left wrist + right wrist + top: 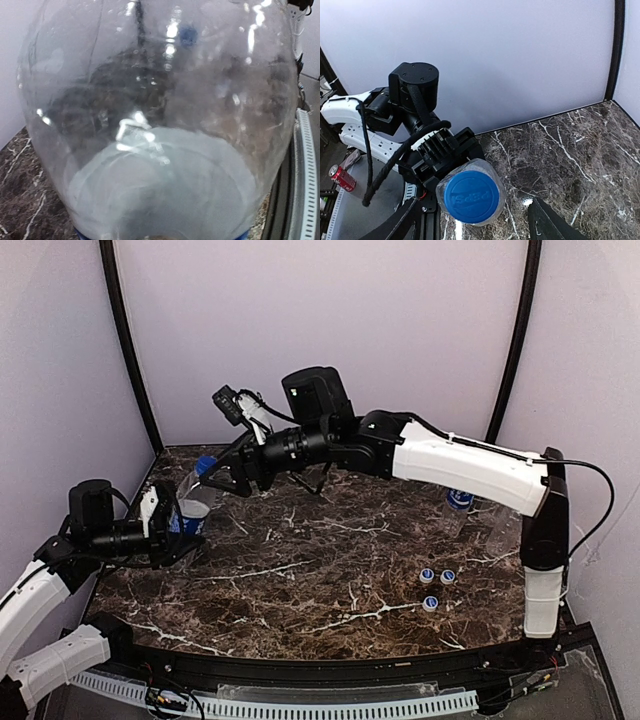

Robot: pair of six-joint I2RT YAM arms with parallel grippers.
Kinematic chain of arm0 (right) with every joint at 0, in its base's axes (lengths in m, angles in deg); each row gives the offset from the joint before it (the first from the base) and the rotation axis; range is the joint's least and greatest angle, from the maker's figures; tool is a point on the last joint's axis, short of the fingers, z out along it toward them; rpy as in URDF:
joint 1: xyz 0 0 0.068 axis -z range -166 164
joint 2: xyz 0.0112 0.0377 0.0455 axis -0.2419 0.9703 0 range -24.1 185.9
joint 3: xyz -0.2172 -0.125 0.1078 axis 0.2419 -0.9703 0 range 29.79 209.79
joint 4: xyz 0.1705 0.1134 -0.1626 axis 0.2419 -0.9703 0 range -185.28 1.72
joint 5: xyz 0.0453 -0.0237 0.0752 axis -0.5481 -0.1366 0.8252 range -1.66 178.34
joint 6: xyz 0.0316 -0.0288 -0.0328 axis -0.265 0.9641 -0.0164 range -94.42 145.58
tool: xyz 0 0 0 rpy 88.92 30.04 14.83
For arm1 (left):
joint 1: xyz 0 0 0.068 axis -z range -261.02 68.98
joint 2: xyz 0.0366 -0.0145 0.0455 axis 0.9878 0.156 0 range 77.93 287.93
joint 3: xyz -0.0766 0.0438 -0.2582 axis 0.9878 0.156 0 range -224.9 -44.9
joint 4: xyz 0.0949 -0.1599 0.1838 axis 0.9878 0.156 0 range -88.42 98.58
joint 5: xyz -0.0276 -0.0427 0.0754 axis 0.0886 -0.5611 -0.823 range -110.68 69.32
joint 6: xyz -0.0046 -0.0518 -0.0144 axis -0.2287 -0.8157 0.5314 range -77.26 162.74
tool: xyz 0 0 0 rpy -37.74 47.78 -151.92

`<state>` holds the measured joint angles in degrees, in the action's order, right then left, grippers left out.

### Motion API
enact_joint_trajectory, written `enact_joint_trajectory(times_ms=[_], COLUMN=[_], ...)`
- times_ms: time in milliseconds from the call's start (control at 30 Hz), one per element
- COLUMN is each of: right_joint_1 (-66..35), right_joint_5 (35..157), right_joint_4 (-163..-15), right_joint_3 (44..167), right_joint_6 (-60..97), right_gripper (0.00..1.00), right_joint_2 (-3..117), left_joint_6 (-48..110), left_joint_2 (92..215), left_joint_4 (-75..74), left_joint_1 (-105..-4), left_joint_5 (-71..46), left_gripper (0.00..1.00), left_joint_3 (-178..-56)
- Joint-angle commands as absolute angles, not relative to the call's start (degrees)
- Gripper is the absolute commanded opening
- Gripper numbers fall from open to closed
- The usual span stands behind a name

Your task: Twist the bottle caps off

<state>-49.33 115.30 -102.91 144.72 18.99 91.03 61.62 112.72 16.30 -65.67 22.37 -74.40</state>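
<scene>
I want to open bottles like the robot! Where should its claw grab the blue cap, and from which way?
Pinch the round rim of the blue cap, coming straight at its flat top, which faces the open right gripper. The left gripper holds the tilted bottle by its body, leaving the cap free.

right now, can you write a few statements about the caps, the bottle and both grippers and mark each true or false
1. Three loose caps lie on the table. True.
2. The left gripper holds a bottle. True.
3. That bottle is uncapped. False: its blue cap is on the neck.
4. The right gripper is clamped on the blue cap. False: it is open, with a finger on either side of the cap.
</scene>
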Motion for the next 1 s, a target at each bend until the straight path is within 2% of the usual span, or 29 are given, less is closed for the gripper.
enact_joint_trajectory(times_ms=[0,100,167,367,433,567,667,900,967], right_joint_1=[-49.37,-49.37,-49.37,-48.94,-48.70,-48.09,-47.88,-47.68,-47.65], right_joint_5=[106.88,105.90,105.07,104.41,105.08,106.98,107.45,107.42,107.51], right_joint_4=[-101.37,-101.40,-101.86,-102.16,-102.17,-102.34,-102.35,-102.30,-102.41], right_joint_3=[143.39,143.53,144.41,149.10,150.37,151.51,150.70,147.38,146.86], right_joint_6=[10.07,7.18,6.04,4.84,4.89,4.33,4.29,4.66,4.64], right_gripper=[0.72,0.79,0.79,0.78,0.75,0.59,0.51,0.39,0.41], right_joint_2=[87.54,89.43,91.17,94.68,95.72,97.48,97.34,95.40,95.25], left_joint_6=[75.85,82.96,86.00,92.99,93.47,93.32,92.71,91.20,91.09], left_joint_2=[112.49,112.97,113.22,112.97,112.92,112.88,112.83,112.57,112.56], left_joint_4=[15.85,13.30,10.42,7.77,7.53,7.10,6.71,6.47,6.39], left_joint_1=[-65.17,-64.29,-63.77,-62.80,-62.54,-62.13,-62.12,-62.03,-62.04], left_joint_5=[3.20,-8.13,-12.38,-15.65,-15.43,-15.22,-15.64,-15.66,-15.53], left_gripper=[0.41,0.35,0.34,0.32,0.31,0.31,0.31,0.31,0.31], left_joint_3=[-73.68,-73.49,-73.40,-73.11,-72.79,-72.14,-71.78,-70.86,-70.75])
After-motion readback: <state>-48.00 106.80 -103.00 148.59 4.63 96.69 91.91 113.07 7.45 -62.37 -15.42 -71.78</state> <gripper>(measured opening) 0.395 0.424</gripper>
